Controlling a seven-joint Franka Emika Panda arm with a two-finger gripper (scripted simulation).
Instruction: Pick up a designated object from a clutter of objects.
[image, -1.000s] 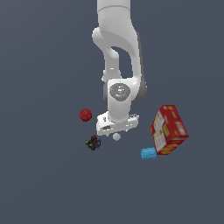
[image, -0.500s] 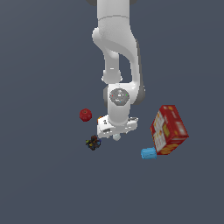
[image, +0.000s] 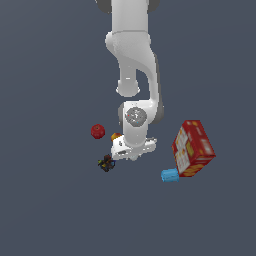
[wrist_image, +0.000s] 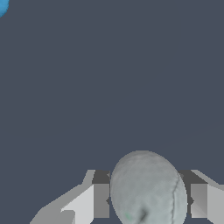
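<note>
The pale grey ball (wrist_image: 146, 186) sits between my two fingers in the wrist view, and their pads (wrist_image: 101, 199) stand on both sides of it. My gripper (wrist_image: 149, 199) is open around the ball, low over the floor. In the exterior view the gripper (image: 133, 157) is down among the clutter and the hand hides the ball. The dark multicoloured object (image: 106, 163) lies just to the exterior view's left of the gripper. The red round piece (image: 98, 131) and the orange-yellow object (image: 115, 136) lie further back on that side.
A large red box (image: 192, 148) stands tilted at the exterior view's right. A light blue cylinder (image: 170, 175) lies in front of it, and its edge shows in the wrist view (wrist_image: 2, 5). The floor is plain dark grey.
The hand has come down over the white ball, which showed below the fingers a second ago and is now hidden between them. The other objects have not moved.
</note>
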